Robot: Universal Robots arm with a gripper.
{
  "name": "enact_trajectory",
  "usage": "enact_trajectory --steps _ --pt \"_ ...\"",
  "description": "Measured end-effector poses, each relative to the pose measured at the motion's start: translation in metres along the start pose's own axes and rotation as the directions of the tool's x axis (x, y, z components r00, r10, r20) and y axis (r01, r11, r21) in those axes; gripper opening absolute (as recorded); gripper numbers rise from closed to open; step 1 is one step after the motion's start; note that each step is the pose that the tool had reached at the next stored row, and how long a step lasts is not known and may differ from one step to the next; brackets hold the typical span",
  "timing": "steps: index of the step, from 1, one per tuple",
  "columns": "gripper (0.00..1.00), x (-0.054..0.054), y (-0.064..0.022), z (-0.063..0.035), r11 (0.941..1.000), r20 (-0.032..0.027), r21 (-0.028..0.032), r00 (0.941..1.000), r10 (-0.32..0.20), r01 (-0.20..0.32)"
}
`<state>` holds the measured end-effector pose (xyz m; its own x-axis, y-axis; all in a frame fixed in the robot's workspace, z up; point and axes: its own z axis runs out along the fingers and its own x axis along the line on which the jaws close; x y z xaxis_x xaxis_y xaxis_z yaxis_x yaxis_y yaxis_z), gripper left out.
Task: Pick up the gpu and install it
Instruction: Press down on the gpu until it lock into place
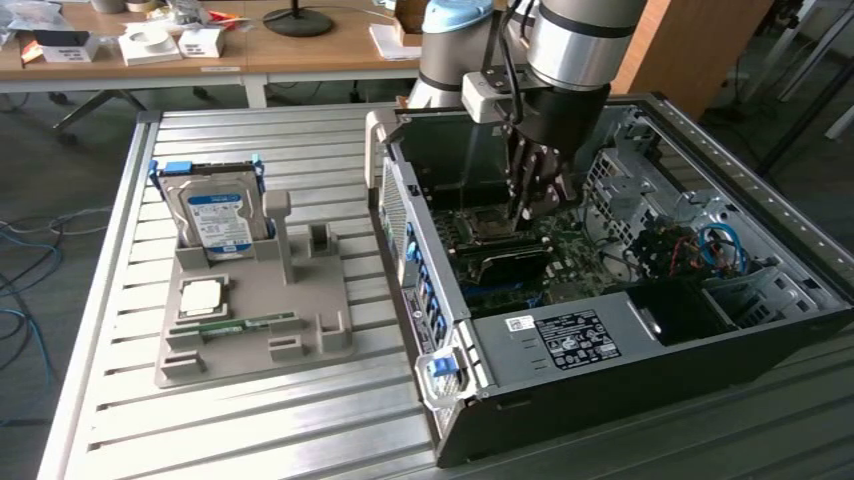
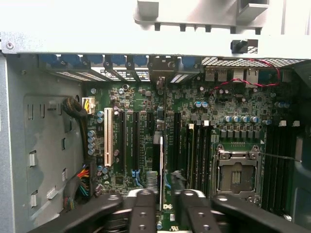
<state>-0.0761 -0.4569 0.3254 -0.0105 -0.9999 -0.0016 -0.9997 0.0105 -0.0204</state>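
While the arm reaches straight down into the open computer case (image 1: 694, 330), its gripper (image 2: 161, 201) is partly open above the gpu (image 2: 161, 170), which stands edge-on and upright in a motherboard (image 2: 194, 121) slot.

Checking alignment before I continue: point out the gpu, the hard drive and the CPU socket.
gpu (image 2: 161, 170): wrist view, on its thin pale edge.
hard drive (image 1: 220, 220): exterior view, on its blue label.
CPU socket (image 2: 236, 177): wrist view, on its open middle.
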Motion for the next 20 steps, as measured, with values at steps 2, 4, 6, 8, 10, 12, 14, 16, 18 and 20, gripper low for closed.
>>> enact_trajectory --steps 2,4,6,8,10,12,14,16,18,20 --pt "0.21 0.000 0.0000 0.0000 1.0000 0.0000 0.0000 1.0000 0.000 0.000" --pt "0.11 0.000 0.0000 0.0000 1.0000 0.0000 0.0000 1.0000 0.000 0.000" --pt "0.11 0.000 0.0000 0.0000 1.0000 0.0000 0.0000 1.0000 0.000 0.000" --pt "0.11 0.000 0.0000 0.0000 1.0000 0.0000 0.0000 1.0000 0.000 0.000" --pt "0.11 0.000 0.0000 0.0000 1.0000 0.0000 0.0000 1.0000 0.000 0.000" --pt "0.11 0.000 0.0000 0.0007 1.0000 0.0004 0.0000 1.0000 0.000 0.000" --pt "0.11 0.000 0.0001 0.0036 1.0000 0.0011 0.0000 1.0000 0.000 0.000" --pt "0.11 0.000 0.0001 0.0072 1.0000 0.0015 0.0000 1.0000 0.000 0.000" --pt "0.11 0.000 0.0002 0.0108 1.0000 0.0017 0.0000 1.0000 0.000 0.000" --pt "0.11 0.000 0.0003 0.0134 1.0000 0.0018 0.0000 1.0000 0.000 0.000"
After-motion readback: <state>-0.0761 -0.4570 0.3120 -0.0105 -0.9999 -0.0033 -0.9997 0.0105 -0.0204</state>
